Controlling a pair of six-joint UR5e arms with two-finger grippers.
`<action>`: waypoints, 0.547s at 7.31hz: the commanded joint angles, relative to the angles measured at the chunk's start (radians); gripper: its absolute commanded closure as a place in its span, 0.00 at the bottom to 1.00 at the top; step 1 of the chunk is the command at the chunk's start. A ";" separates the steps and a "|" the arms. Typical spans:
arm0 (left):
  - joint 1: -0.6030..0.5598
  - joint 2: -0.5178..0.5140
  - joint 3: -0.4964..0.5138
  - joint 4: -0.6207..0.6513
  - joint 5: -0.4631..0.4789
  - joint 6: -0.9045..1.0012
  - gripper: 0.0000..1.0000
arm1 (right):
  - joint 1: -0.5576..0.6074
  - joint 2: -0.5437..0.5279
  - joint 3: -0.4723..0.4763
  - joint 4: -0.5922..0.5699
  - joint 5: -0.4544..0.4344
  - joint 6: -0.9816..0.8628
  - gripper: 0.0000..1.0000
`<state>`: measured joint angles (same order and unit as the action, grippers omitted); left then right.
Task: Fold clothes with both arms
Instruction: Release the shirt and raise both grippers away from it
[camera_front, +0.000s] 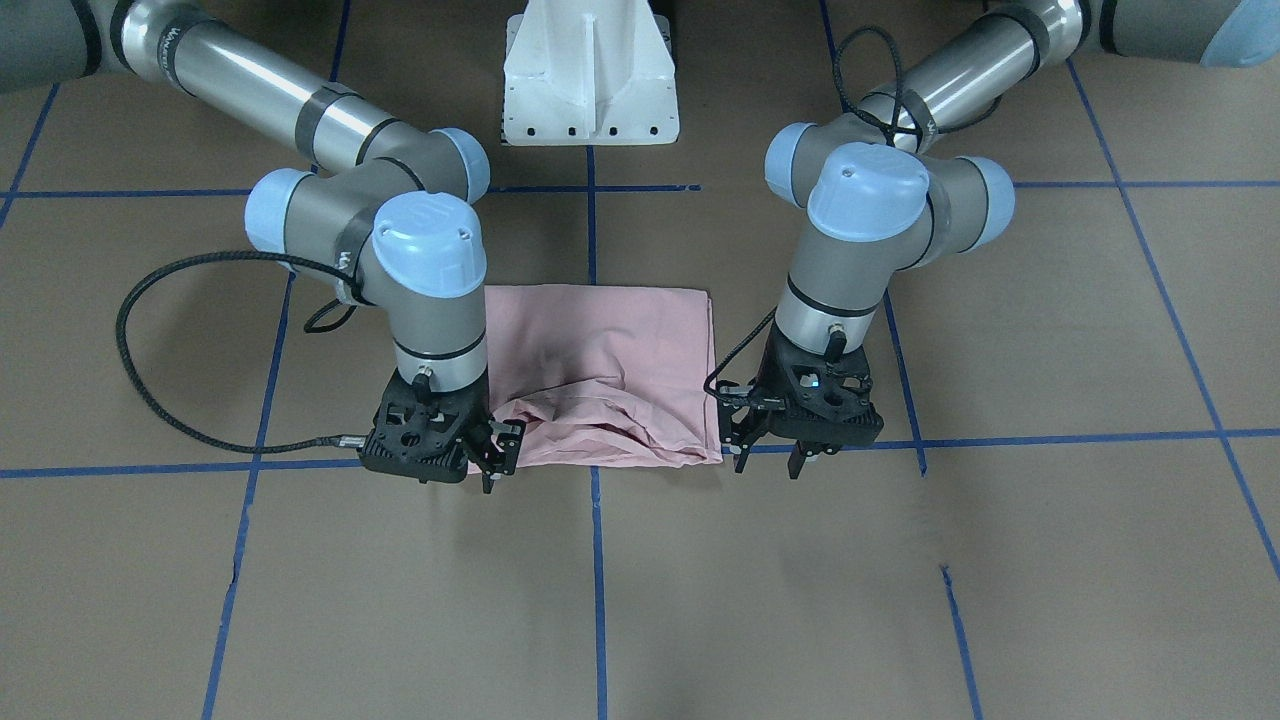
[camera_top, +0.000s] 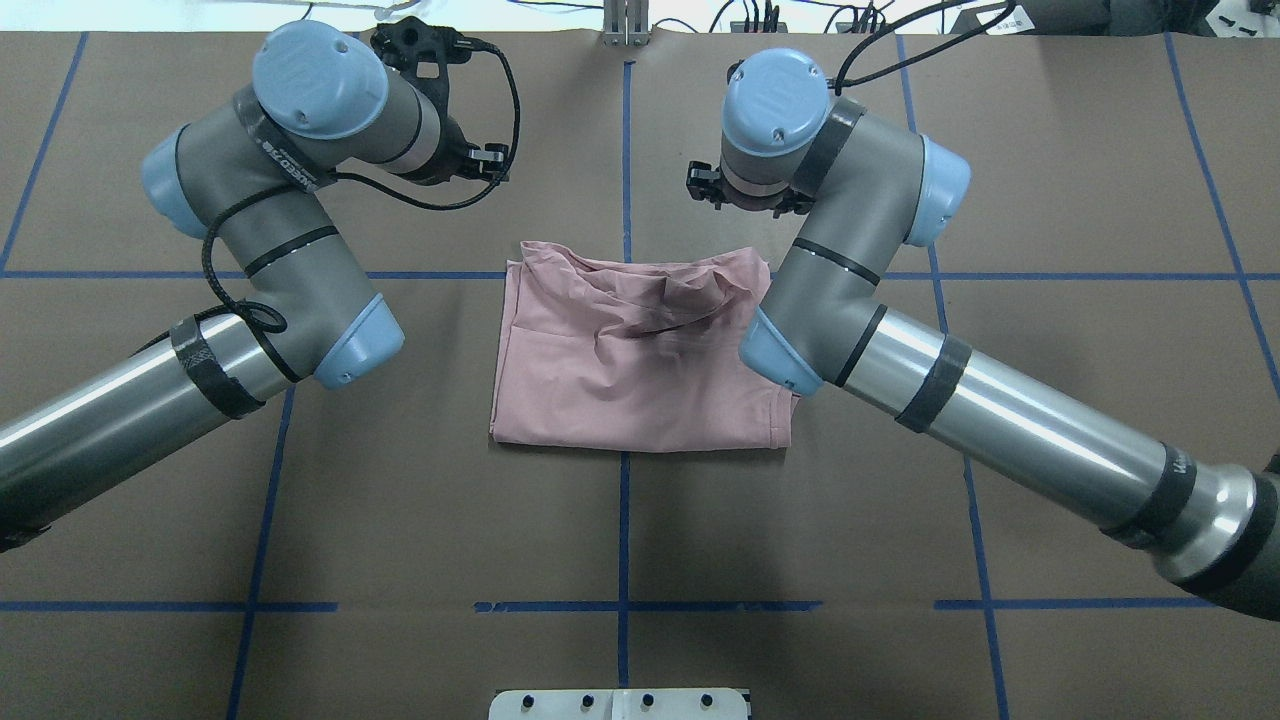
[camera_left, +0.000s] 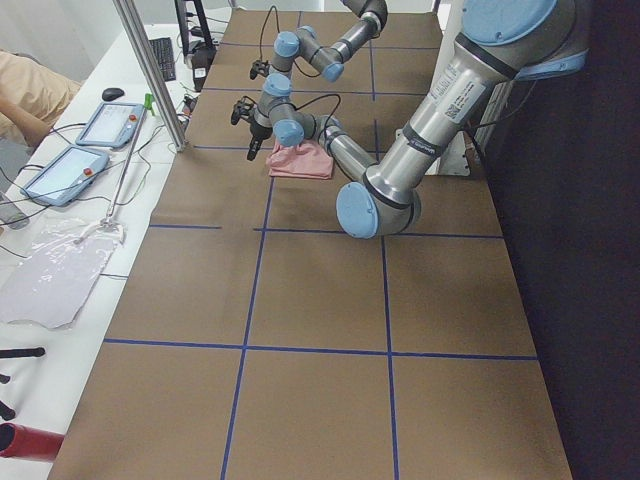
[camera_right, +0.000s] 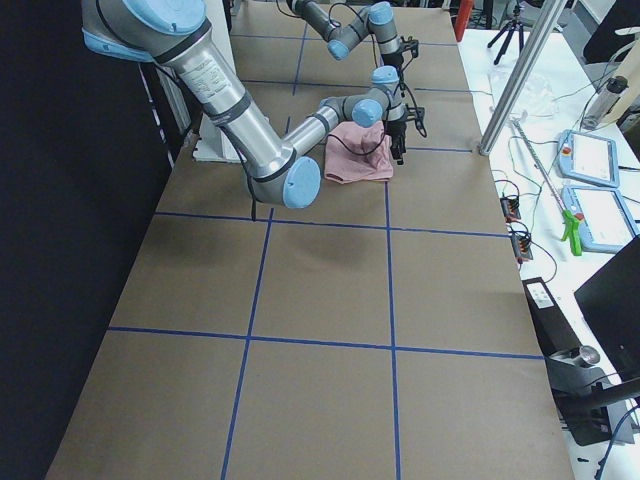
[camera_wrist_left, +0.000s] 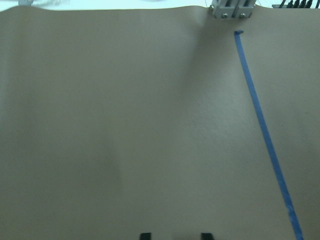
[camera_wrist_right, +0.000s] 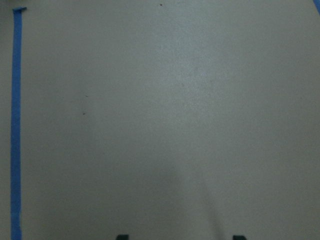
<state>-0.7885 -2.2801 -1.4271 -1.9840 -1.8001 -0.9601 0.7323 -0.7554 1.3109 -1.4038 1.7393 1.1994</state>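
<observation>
The pale pink T-shirt (camera_front: 600, 370) lies folded into a rough rectangle in the middle of the table, plain side up. It is rumpled along the edge far from the robot, as the overhead view (camera_top: 640, 360) also shows. My left gripper (camera_front: 768, 455) hangs fingers-down just past the shirt's far corner on my left side. It is open and empty, and its wrist view (camera_wrist_left: 176, 236) shows only bare table. My right gripper (camera_front: 500, 455) hangs at the other far corner, also open and empty (camera_wrist_right: 180, 237). No print shows.
The white pedestal base (camera_front: 590, 75) stands at the robot's side of the table. Blue tape lines (camera_front: 598, 580) grid the brown tabletop. A black cable (camera_front: 150, 340) loops out beside the right arm. Tablets (camera_left: 105, 125) and cables lie on a side bench.
</observation>
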 joint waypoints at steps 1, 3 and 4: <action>-0.008 0.048 -0.063 -0.004 -0.019 0.021 0.00 | 0.029 -0.008 0.016 0.008 0.061 -0.070 0.00; -0.012 0.204 -0.259 0.019 -0.060 0.111 0.00 | 0.076 -0.196 0.249 -0.003 0.161 -0.168 0.00; -0.043 0.273 -0.348 0.055 -0.070 0.226 0.00 | 0.144 -0.305 0.363 -0.047 0.231 -0.298 0.00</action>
<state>-0.8073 -2.0934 -1.6673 -1.9602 -1.8509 -0.8436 0.8122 -0.9326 1.5321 -1.4151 1.8951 1.0292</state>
